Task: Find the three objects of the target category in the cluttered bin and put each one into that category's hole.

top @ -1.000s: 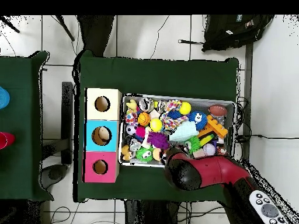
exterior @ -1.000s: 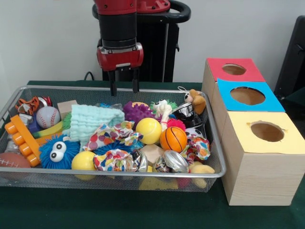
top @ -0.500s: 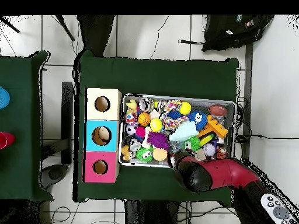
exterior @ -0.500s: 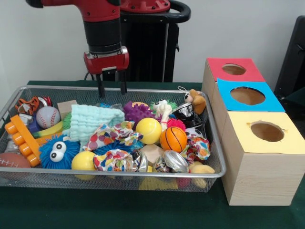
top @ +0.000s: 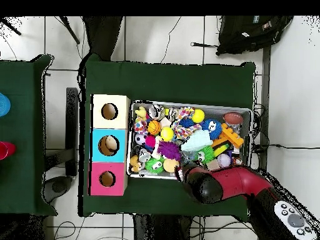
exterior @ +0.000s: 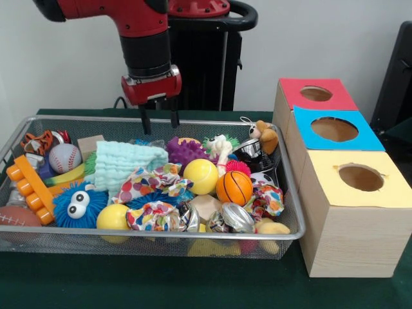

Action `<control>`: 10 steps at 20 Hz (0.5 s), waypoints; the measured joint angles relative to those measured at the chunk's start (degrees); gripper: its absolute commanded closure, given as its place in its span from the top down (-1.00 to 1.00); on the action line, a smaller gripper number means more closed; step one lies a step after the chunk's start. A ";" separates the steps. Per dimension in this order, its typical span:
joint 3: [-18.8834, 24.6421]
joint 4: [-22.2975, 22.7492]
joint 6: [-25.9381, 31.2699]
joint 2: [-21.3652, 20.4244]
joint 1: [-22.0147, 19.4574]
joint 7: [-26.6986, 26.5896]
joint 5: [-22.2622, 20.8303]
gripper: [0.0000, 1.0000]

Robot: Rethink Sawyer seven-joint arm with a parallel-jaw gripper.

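Observation:
My gripper (exterior: 159,120) hangs open and empty above the back rim of the wire bin (exterior: 161,235), just over the mint cloth (exterior: 122,162) and the purple spiky ball (exterior: 185,151). Among the clutter lie a yellow ball (exterior: 201,176), a small basketball (exterior: 234,187), a baseball (exterior: 65,158), a second yellow ball (exterior: 113,217) and a football (exterior: 16,215). To the right stand three boxes with holes: red (exterior: 316,94), blue (exterior: 335,129) and yellow (exterior: 361,177). In the overhead view the arm (top: 215,184) covers the gripper at the bin's (top: 251,128) lower edge.
Also in the bin are a blue fuzzy toy with eyes (exterior: 78,203), an orange block toy (exterior: 29,187), a tiger toy (exterior: 40,140), a teddy (exterior: 264,135), patterned scrunchies (exterior: 154,180) and crumpled foil pieces (exterior: 238,217). The boxes stand close against the bin's right side.
The gripper swung left along the bin's back rim, then came partway back right. It stays open and empty. Nothing in the bin has moved.

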 measured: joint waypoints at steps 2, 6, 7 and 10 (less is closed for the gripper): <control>0.60 0.01 0.00 0.34 0.13 0.00 -0.53 1.00; 2.36 -0.02 0.01 0.95 0.74 0.00 -2.23 1.00; 2.68 -0.02 0.01 1.03 0.87 0.00 -2.54 1.00; 3.62 -0.02 0.02 1.21 1.17 0.00 -3.28 1.00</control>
